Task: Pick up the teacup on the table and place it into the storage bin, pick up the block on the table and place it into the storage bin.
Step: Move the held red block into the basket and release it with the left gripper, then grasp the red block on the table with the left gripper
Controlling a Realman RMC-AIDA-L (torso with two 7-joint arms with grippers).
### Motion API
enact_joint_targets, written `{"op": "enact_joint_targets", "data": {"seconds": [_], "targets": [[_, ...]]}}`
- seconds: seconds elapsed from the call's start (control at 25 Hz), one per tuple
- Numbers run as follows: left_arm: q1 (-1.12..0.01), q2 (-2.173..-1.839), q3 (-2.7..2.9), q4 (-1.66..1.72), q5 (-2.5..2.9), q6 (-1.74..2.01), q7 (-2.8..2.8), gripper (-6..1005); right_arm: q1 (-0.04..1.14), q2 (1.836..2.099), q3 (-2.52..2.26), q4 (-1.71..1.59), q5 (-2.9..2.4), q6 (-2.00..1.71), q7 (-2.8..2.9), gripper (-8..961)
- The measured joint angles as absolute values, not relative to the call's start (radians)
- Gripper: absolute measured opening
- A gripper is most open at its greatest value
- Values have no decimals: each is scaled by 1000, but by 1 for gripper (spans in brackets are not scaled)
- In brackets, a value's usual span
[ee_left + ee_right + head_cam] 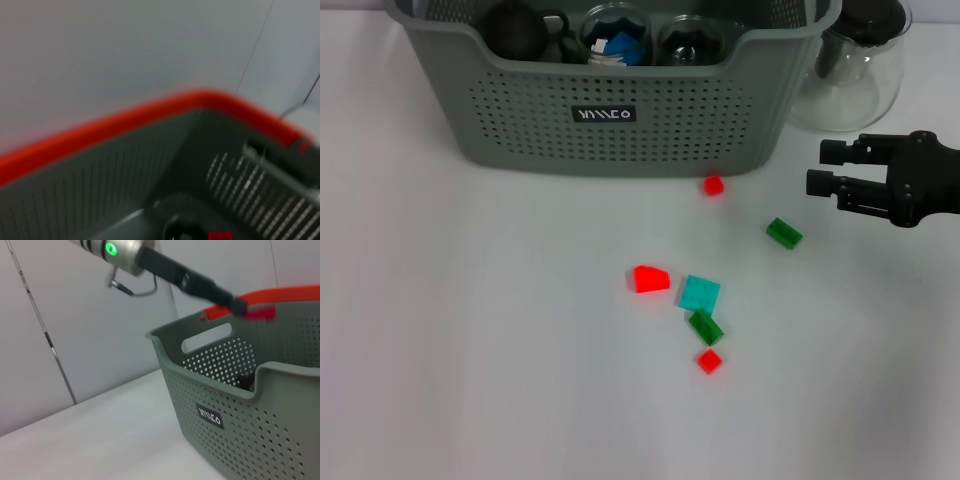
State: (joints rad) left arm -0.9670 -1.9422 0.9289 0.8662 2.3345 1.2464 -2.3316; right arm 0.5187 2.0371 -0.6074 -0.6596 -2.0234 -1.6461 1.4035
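Note:
The grey-green storage bin (620,110) stands at the back of the table and also shows in the right half of the right wrist view (240,405). Inside it sit a dark round vessel (515,30) and two glass cups (616,35); which one is the teacup I cannot tell. Several blocks lie on the table: red (713,185), green (784,233), red (651,279), cyan (700,293), green (705,327) and red (709,361). My right gripper (818,168) hovers open and empty at the right, near the green block. My left gripper (239,304) reaches over the bin, with a blurred red thing (262,312) at its tip.
A clear glass pitcher (850,70) with a dark lid stands right of the bin, just behind my right gripper. A red rim (285,294) shows behind the bin's far wall. The left wrist view shows a red rim (100,130) over perforated grey walls.

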Motion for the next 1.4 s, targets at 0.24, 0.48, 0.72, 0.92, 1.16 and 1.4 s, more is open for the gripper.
{"op": "enact_joint_targets", "data": {"seconds": [0.24, 0.48, 0.72, 0.92, 1.16, 1.4], "targets": [[-1046, -2019, 1004, 816, 2598, 1142, -2468, 195, 522, 2037, -608, -660, -2023, -1644, 1402, 524], [-1048, -2061, 995, 827, 2646, 1102, -2475, 232, 523, 2040, -607, -660, -2023, -1644, 1402, 524], [-888, -2083, 901, 1125, 2383, 1268, -2396, 341, 518, 2040, -607, -660, -2023, -1645, 1402, 523], [-622, -2102, 777, 1313, 1856, 1525, -2092, 485, 516, 2040, -603, -660, -2023, -1644, 1402, 523], [-402, -2151, 605, 1200, 1660, 1804, -1677, 632, 519, 2040, -599, -660, -2023, -1643, 1405, 523], [-302, -2177, 609, 926, 1868, 1852, -1245, 620, 530, 2040, -598, -661, -2023, -1643, 1413, 523]]}}
